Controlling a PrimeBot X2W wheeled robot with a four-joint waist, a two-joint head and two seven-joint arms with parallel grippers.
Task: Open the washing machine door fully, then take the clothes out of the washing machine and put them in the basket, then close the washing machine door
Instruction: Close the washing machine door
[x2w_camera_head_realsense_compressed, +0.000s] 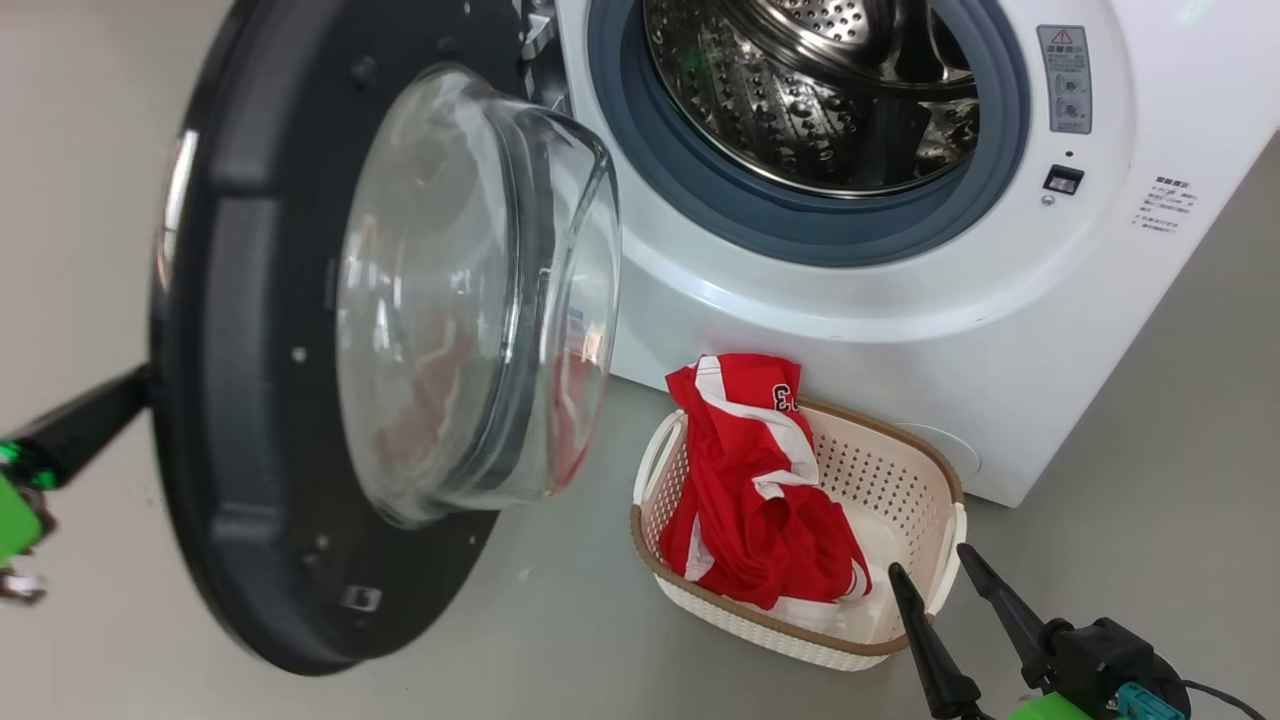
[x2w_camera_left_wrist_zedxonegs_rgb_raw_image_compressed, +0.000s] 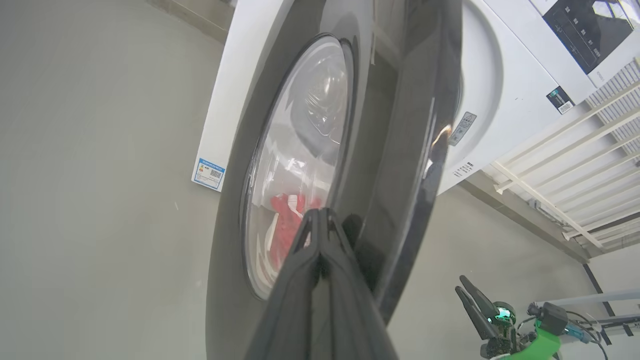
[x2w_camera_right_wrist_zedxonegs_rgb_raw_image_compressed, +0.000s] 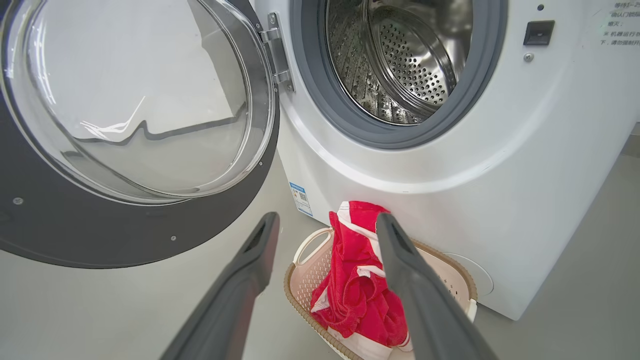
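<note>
Floor (x2w_camera_head_realsense_compressed: 1150, 450): grey and smooth, under both pairs of fingers.

Washing machine (x2w_camera_head_realsense_compressed: 900, 330): a white front-loader standing beyond the right fingers (x2w_camera_head_realsense_compressed: 925, 630). Its mouth is open, above and ahead of their tips. We see the perforated steel drum (x2w_camera_head_realsense_compressed: 800, 100) through the grey gasket (x2w_camera_head_realsense_compressed: 800, 230).

Washing machine door (x2w_camera_head_realsense_compressed: 250, 400): it stands open on its hinge, to the left of the right fingers, with the glass bowl bulging toward them. The left fingers (x2w_camera_left_wrist_zedxonegs_rgb_raw_image_compressed: 320, 240) are on its other side, the glossy black outer face. They are pressed together and hold nothing. Their tips lie at the outer edge of the black rim. We cannot tell whether they actually touch it.

Basket (x2w_camera_head_realsense_compressed: 900, 470): cream, perforated, with a brown rim. It sits on the floor close against the foot of the machine, below the mouth and directly ahead of the right fingers.

Clothes (x2w_camera_head_realsense_compressed: 760, 500): a red garment with white stripes and a dark number is heaped in the left half of the basket. Its top rises above the far rim. White cloth lies under it on the basket bottom.

Right fingers: spread wide and empty, with the tips near the basket's near right rim, pointing toward the machine. In the right wrist view the red heap sits between the two fingers.
</note>
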